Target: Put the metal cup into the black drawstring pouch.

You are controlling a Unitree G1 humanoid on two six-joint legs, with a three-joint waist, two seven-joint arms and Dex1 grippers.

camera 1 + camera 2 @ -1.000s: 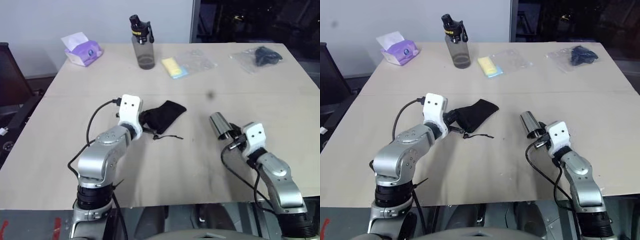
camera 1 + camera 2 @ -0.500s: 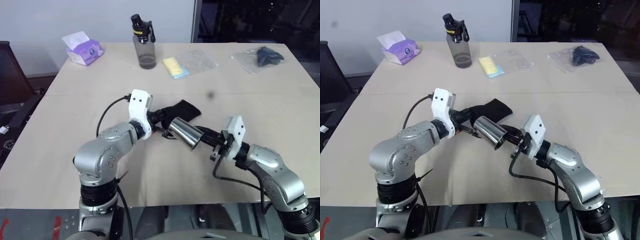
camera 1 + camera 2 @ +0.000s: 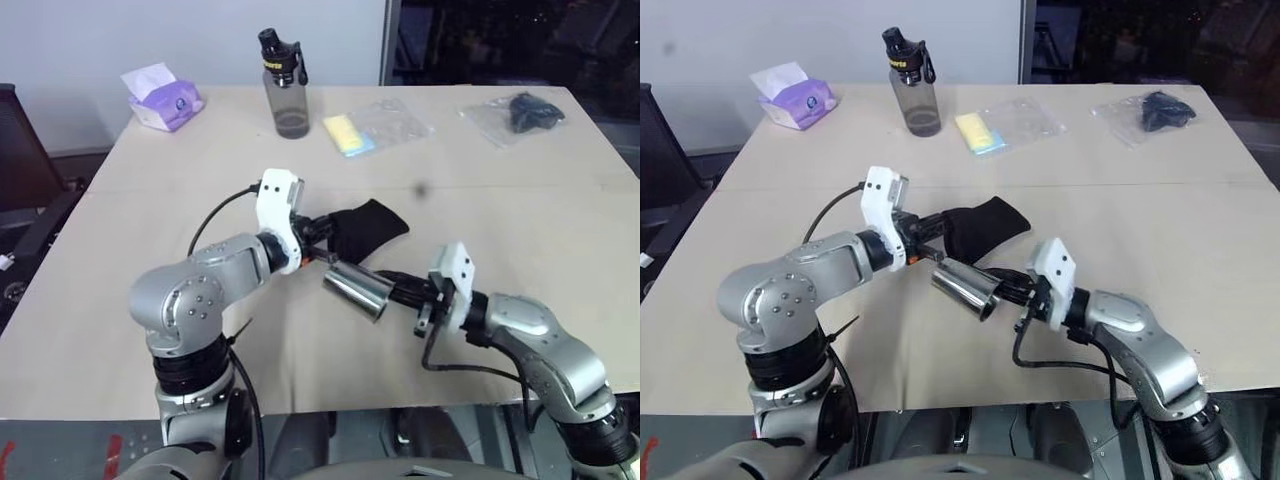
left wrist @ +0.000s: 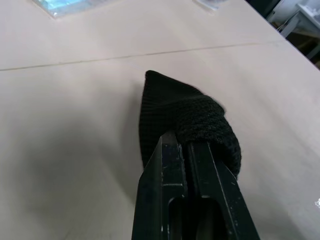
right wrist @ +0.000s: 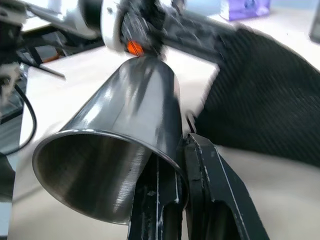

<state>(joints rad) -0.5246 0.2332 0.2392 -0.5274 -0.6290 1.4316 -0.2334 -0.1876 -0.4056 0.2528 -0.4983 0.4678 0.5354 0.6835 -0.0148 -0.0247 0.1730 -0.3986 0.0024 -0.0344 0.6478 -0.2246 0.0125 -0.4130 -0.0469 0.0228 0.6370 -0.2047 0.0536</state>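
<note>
My left gripper point(image 3: 318, 236) is shut on one end of the black drawstring pouch point(image 3: 367, 224) and holds it a little above the table point(image 3: 150, 200). In the left wrist view the fingertips point(image 4: 176, 146) pinch the pouch's fabric point(image 4: 170, 102). My right gripper point(image 3: 396, 293) is shut on the rim of the metal cup point(image 3: 354, 290). The cup lies sideways in the air, base toward the left arm, just in front of the held end of the pouch. In the right wrist view the cup's open mouth point(image 5: 85, 175) faces the camera, with the pouch point(image 5: 265, 95) behind it.
At the table's far side stand a grey bottle with a black cap point(image 3: 285, 85) and a purple tissue pack point(image 3: 165, 98). A yellow item in a clear bag point(image 3: 352, 135) and a dark item in a clear plastic bag point(image 3: 525, 112) lie there too.
The left gripper lifted the pouch off the table and carried it slightly right. The right gripper swung the cup leftward, tipped it sideways and brought it up beside the pouch's held end.
</note>
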